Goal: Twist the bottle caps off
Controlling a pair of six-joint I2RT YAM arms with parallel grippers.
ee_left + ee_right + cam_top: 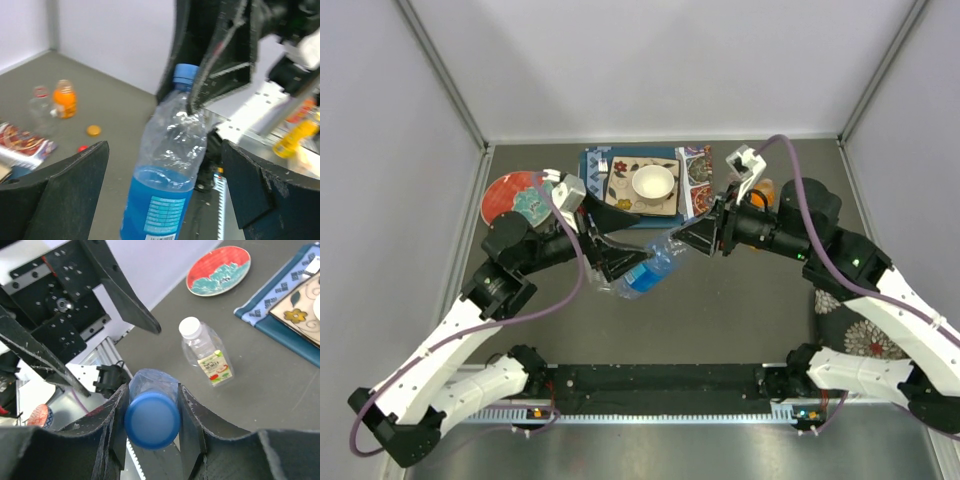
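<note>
My right gripper (pixel 152 426) is shut on the blue cap (pixel 152 420) of the blue-tinted bottle (pixel 165 185), which is held well above the table (pixel 740 320). My left gripper (pixel 162 192) is open, its jaws wide on either side of the bottle's body without touching it. In the top view the bottle (pixel 642 274) lies between the left gripper (pixel 625 240) and the right gripper (pixel 682 240). The wide clear bottle (pixel 205 352) with its white cap (pixel 190 326) stands on the table. The orange bottle (pixel 65 100) and the slim clear bottle (pixel 40 102) stand capless. The orange cap (pixel 93 130) and red cap (pixel 82 148) lie loose.
A white bowl (pixel 653 183) sits on a patterned plate over a blue mat (pixel 592 165) at the back. A red plate (pixel 515 197) lies at the back left. A patterned cloth (pixel 850 335) lies at the right. Walls close in the table.
</note>
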